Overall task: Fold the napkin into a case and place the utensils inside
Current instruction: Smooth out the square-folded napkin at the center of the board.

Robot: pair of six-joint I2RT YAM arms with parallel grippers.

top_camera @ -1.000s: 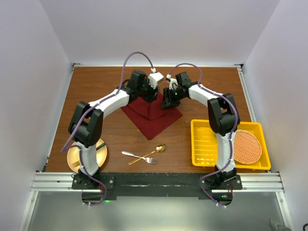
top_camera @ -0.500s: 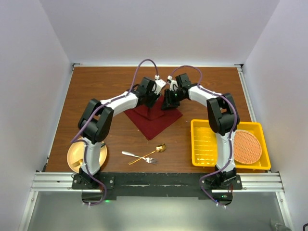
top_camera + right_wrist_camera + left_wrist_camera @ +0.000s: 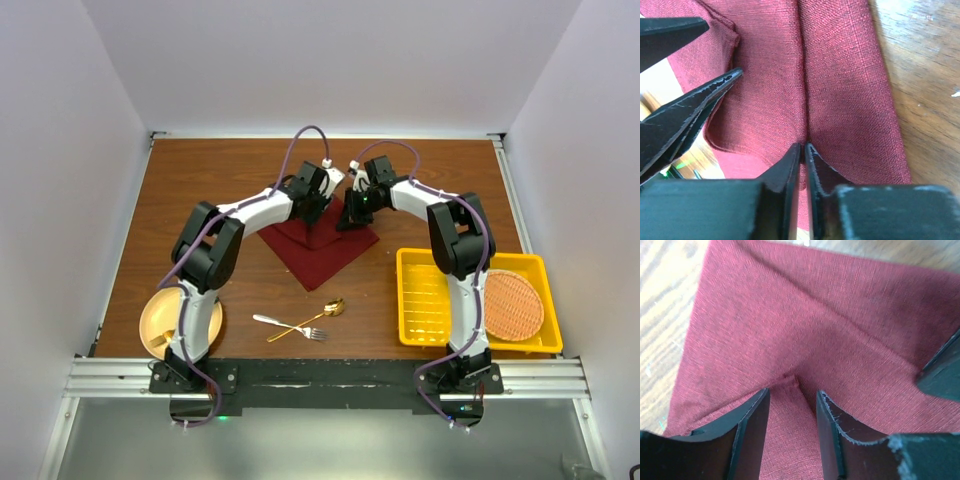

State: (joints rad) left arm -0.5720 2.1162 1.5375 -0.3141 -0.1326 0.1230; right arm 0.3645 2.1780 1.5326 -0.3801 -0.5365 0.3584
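Observation:
The maroon napkin [image 3: 318,250] lies as a diamond on the wooden table, its far part bunched up between the two arms. My left gripper [image 3: 316,207] rests on the cloth [image 3: 790,315] with its jaws open, and a raised strip of fabric runs between them [image 3: 793,392]. My right gripper [image 3: 350,213] is shut on a pinched crease of the napkin [image 3: 840,75], its tips [image 3: 803,146] meeting on the fold. The silver fork [image 3: 285,324] and gold spoon [image 3: 320,314] lie crossed on the table in front of the napkin.
A yellow basket [image 3: 425,300] at the front right holds a round orange woven mat [image 3: 514,304]. A tan plate [image 3: 155,325] sits at the front left, partly under the left arm. White walls close in the table.
The left gripper came down and rightward onto the napkin's far part. The right gripper's jaws closed onto a crease of the cloth. Fork and spoon have not moved.

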